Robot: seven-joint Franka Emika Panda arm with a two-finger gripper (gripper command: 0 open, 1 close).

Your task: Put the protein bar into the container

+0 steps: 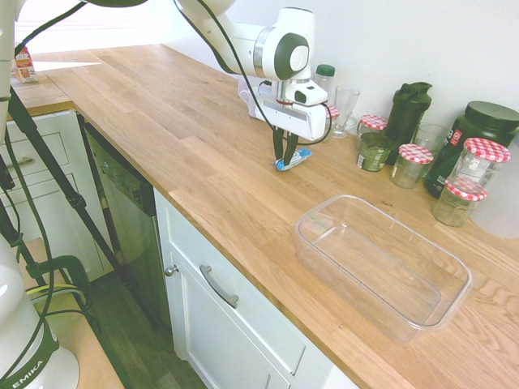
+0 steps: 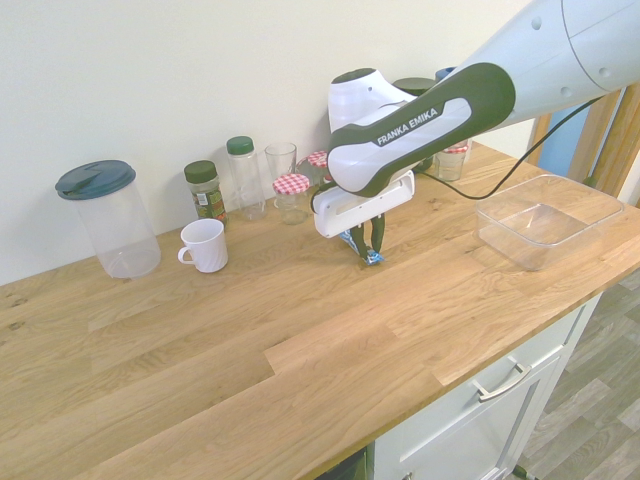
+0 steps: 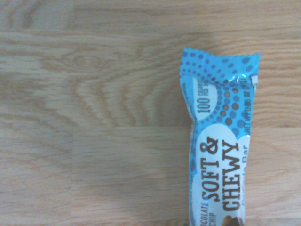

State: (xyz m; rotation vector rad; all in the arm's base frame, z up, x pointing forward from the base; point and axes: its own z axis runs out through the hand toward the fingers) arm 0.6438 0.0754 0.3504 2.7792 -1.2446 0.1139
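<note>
One slim protein bar (image 1: 293, 159), and we had it in the jaws! They were shut on the blue and white wrapper, drawn close together and pointing down over the wooden desk (image 1: 203, 154). Whether the bar touched the wood beneath, we could not tell. From the wrist view we read "SOFT & CHEWY" and a big "100" on the wrapper, its crimped end lying free of the grip.

And the container (image 1: 381, 267)? Clear, rectangular, open-topped, it sat on the desk well apart from the bar, which was outside it. Behind, we had quite a crowd: glass jars (image 1: 411, 168) with red-checked lids, a dark shaker bottle (image 1: 407, 113) and a big dark tub (image 1: 477, 138) near the wall. Over on the other side, our second exterior view gave us a white mug (image 2: 205, 247) just beside a clear pitcher (image 2: 122, 225) with a dark blue lid.
</note>
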